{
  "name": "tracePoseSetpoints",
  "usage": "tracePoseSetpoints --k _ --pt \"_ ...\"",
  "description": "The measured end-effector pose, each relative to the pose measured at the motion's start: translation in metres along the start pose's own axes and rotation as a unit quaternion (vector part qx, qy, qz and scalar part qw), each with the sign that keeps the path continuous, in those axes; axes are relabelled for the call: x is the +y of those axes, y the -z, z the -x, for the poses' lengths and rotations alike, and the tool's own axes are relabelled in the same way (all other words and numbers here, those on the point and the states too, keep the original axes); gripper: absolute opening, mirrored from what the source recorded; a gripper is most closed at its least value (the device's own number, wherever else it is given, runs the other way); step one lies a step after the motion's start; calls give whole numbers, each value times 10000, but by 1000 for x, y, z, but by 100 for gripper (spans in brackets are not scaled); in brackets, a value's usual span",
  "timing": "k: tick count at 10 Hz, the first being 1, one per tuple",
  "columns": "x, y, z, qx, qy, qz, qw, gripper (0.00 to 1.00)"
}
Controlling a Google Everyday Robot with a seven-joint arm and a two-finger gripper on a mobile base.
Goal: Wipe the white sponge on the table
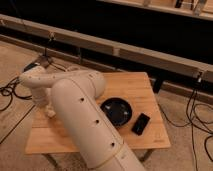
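Observation:
My white arm (82,115) rises from the bottom of the camera view, bends over the light-wood table (140,85) and folds back to the left. Its wrist (35,82) turns down toward the table's left part. The gripper (50,112) hangs there, low over the tabletop or on it, and it is shut. The white sponge does not show as a separate thing. I cannot tell whether it sits under or in the gripper.
A black bowl (116,111) stands right of the arm at the table's middle. A black phone-like slab (140,123) lies beside it near the front right. Cables (197,110) trail on the floor at right and left. A long metal rail (125,50) runs behind the table.

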Motion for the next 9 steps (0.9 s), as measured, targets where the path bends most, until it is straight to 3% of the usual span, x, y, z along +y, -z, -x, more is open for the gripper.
tracePoseSetpoints --k 2,5,9 --pt "-22 -9 -27 372 -193 51 9991 0" --pt "-74 -15 -62 738 -700 -112 9948 0" --pt "-127 -17 -74 821 -1264 -314 9881 0"
